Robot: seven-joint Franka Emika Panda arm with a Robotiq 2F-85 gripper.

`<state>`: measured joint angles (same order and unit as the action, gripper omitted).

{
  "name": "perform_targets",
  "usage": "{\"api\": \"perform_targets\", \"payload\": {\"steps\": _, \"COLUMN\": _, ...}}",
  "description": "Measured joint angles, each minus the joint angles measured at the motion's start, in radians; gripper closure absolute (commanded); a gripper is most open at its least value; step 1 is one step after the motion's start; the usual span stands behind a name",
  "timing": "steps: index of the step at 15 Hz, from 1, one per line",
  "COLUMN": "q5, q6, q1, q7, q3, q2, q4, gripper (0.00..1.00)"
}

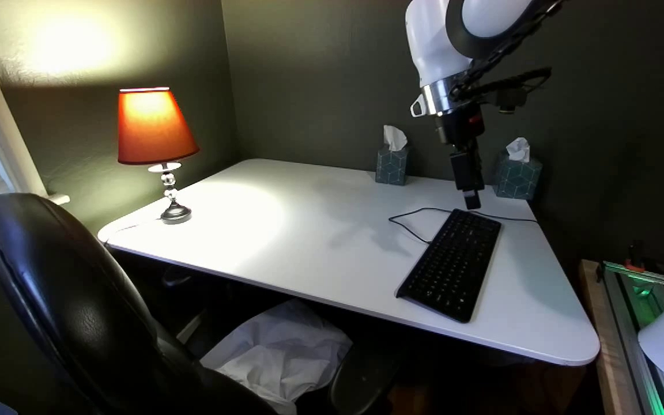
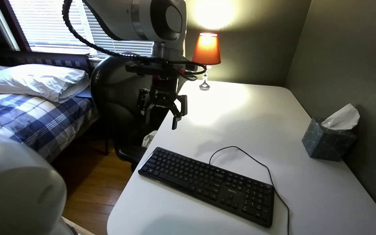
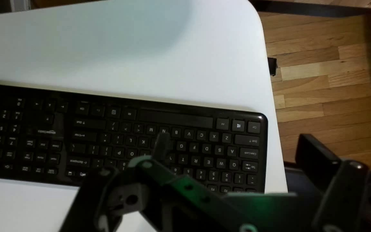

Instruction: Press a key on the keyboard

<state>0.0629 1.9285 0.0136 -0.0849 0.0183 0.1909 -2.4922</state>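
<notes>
Gripper (image 2: pixel 160 122) in midair, fingers apart
In an exterior view, the keyboard (image 2: pixel 206 185) lies near on the desk (image 2: pixel 256 130), the lamp (image 2: pixel 207 50) far.

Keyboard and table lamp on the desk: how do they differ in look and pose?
The keyboard is black all over, while the lamp has a glowing orange-red shade. The keyboard lies flat; the lamp stands upright. The keyboard is long and low, whereas the lamp is tall with a slim stem. Both rest on the white desk.
</notes>
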Motion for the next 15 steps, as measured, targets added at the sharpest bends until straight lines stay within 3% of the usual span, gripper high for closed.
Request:
{"api": "perform_targets", "payload": {"steps": 7, "q5": 0.000, "q6": 0.000, "q1": 0.000, "q7": 0.000, "q3": 0.000, "q2": -0.009, "q4": 0.008, "gripper": 0.00}}
{"api": "perform_targets", "payload": {"steps": 8, "q5": 0.000, "q6": 0.000, "q1": 0.001, "q7": -0.001, "q3": 0.001, "q2": -0.021, "q4": 0.010, "gripper": 0.22}}
{"api": "perform_targets", "payload": {"steps": 15, "q5": 0.000, "q6": 0.001, "q1": 0.015, "q7": -0.034, "q3": 0.016, "q2": -0.150, "q4": 0.048, "gripper": 0.73}}
